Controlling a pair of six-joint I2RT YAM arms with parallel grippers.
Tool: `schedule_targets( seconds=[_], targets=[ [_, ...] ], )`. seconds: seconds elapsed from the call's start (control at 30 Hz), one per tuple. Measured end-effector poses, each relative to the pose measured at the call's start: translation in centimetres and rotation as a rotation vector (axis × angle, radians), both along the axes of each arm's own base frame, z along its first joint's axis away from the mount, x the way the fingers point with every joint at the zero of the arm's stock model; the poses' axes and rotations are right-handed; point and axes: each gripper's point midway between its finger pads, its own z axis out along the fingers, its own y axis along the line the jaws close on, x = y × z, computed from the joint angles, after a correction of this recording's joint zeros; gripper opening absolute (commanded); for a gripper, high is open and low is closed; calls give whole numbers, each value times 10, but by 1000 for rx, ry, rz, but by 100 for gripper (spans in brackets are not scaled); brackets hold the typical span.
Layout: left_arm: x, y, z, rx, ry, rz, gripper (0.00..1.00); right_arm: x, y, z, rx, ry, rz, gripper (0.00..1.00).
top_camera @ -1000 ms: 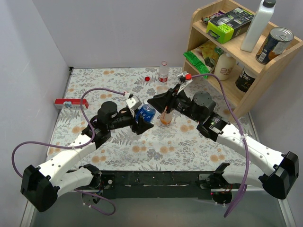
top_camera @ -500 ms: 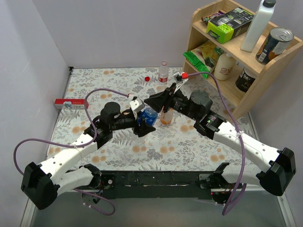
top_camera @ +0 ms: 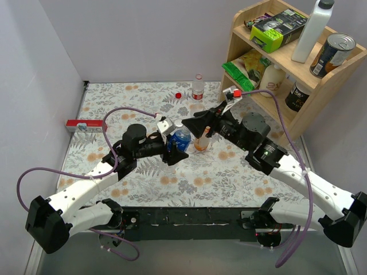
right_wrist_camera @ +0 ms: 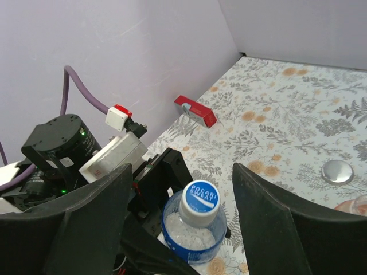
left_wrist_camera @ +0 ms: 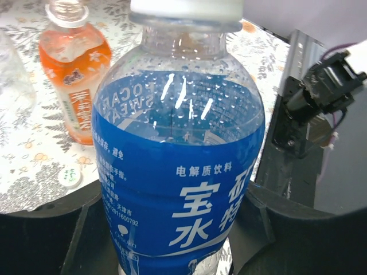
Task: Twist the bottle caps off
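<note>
Right fingers (right_wrist_camera: 86, 217) gape wide over the bluish cap (right_wrist_camera: 199, 197), left fingers (left_wrist_camera: 40, 240) hugging its bottle (left_wrist_camera: 178, 189); close off-centre and they'll likely slip off.

Capped bottle (top_camera: 181, 136) left of uncapped bottle (top_camera: 201, 141)

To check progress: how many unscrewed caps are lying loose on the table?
3: a red cap far back beside the red-labelled bottle, a white cap beside the orange bottle, a silver cap seen in the right wrist view. More may be hidden.
</note>
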Motion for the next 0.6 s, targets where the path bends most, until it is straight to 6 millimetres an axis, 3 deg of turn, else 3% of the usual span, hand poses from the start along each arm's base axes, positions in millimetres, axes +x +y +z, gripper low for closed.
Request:
schedule_targets(
  seconds=[0.2, 0.6],
  targets=[
    [12, 5, -2, 12, -3, 80, 22, -5, -19, 18, 40, -15, -51, 71],
    [25, 12, -3, 22, 6, 175, 23, -4, 1, -17, -22, 94, -18, 67]
  ],
)
